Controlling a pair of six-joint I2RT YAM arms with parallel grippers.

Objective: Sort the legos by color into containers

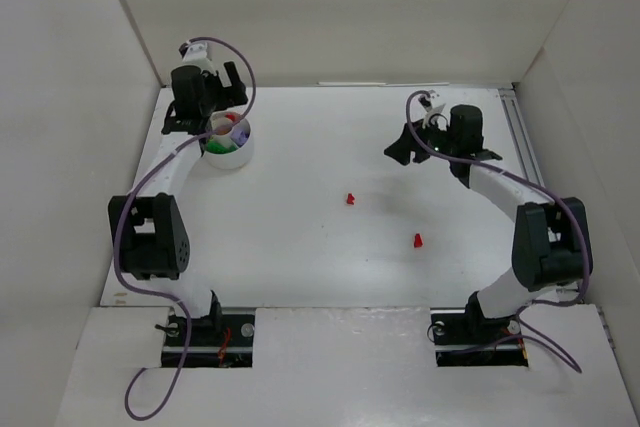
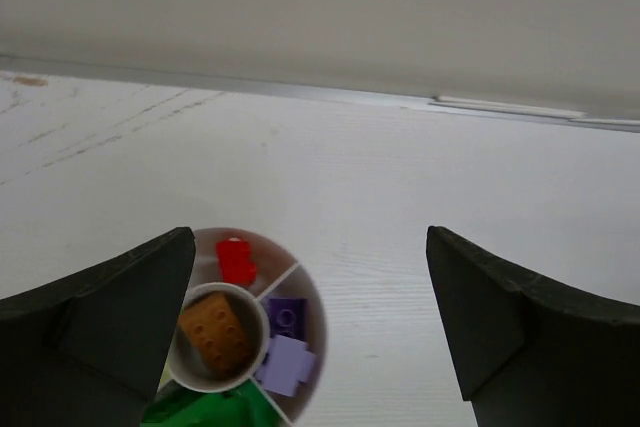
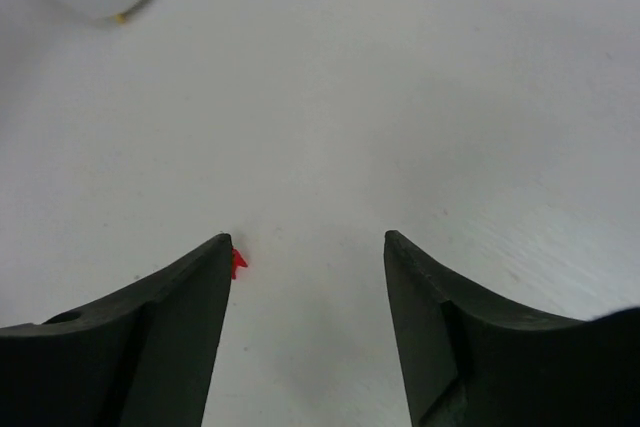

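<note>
I am holding the left gripper (image 2: 310,239) spread wide and empty above the dish (image 1: 231,159), whose separate compartments are carrying a red brick (image 2: 236,259), an orange brick (image 2: 214,332), purple bricks (image 2: 288,347) and green bricks (image 2: 205,409). The right gripper (image 3: 307,239) is hovering spread and empty over the bench (image 1: 300,257), with a loose red brick (image 3: 238,263) just beside one finger. A second loose red brick (image 1: 418,240) is lying apart.

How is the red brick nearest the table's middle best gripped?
Probably straight from above, fingers closing on two opposite side walls. The red brick is tiny, low, and lies alone on the flat table, so no side approach fits. The open right gripper is nearer.
</note>
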